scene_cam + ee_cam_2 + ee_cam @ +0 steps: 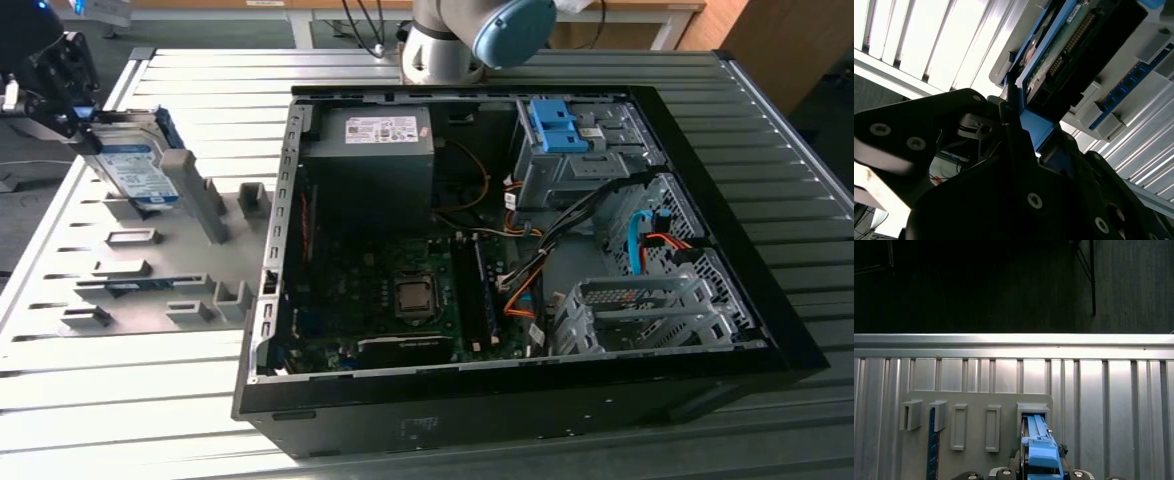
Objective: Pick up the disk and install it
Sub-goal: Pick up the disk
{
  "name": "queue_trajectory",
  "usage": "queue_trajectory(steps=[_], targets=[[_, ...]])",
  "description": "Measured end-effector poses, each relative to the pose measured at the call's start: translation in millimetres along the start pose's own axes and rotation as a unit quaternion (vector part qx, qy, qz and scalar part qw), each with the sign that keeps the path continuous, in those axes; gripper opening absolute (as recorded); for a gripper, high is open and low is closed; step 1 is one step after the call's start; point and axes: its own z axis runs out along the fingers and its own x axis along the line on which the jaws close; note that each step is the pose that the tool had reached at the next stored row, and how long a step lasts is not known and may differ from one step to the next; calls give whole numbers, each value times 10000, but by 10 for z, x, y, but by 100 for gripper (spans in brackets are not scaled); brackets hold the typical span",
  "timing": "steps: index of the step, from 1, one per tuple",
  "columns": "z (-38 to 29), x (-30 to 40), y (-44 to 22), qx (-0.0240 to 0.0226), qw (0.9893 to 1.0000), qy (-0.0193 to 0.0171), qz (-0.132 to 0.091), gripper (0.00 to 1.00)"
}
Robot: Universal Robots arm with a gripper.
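The disk stands on edge in the upper left of the exterior view, its white-and-blue label facing the camera and its lower end down among the grey posts of a rack that lies on the desk. In the first wrist view its blue rail lines up with one of the rack's slots at the bottom centre of the frame, so it looks seated there or barely raised; I cannot tell which. The tool sits at the disk's upper end, and in the second wrist view the tool is clenched on the disk, with black fingers pressed to the blue rail and the green circuit board running up toward the upper right of that frame. The arm reaches in from the top left corner of the exterior view. To the right, filling most of that frame, lies the open computer case, well apart from the disk, and a bare blue bracket shows in the drive cage near its upper right. By my reading the grasp is made, while the lift out of the rack is at most just started. The carry to the case and the installing itself are not yet done, since no disk sits in the cage.
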Motion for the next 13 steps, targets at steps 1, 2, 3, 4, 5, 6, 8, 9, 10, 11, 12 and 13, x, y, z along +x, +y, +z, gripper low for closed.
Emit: queue_trajectory(steps=[1, 2, 3, 4, 5, 6, 8, 9, 10, 11, 12, 13], targets=[[-16, 0, 0, -1, 10000, 0, 0, 37], [-34, 0, 1, -1, 10000, 0, 0, 37], [-49, 0, 1, -1, 10000, 0, 0, 37], [-66, -1, 2, 0, 10000, 0, 0, 37], [-81, -1, 2, -1, 10000, 0, 0, 37], [-89, -1, 2, -1, 10000, 0, 0, 37], [-89, -1, 2, 1, 10000, 0, 0, 37], [-89, -1, 2, 1, 10000, 0, 0, 37], [-91, -1, 2, 0, 10000, 0, 0, 37], [-92, -1, 2, -1, 10000, 0, 0, 37], [-92, -1, 2, 0, 10000, 0, 0, 37], [-93, -1, 2, -1, 10000, 0, 0, 37]])
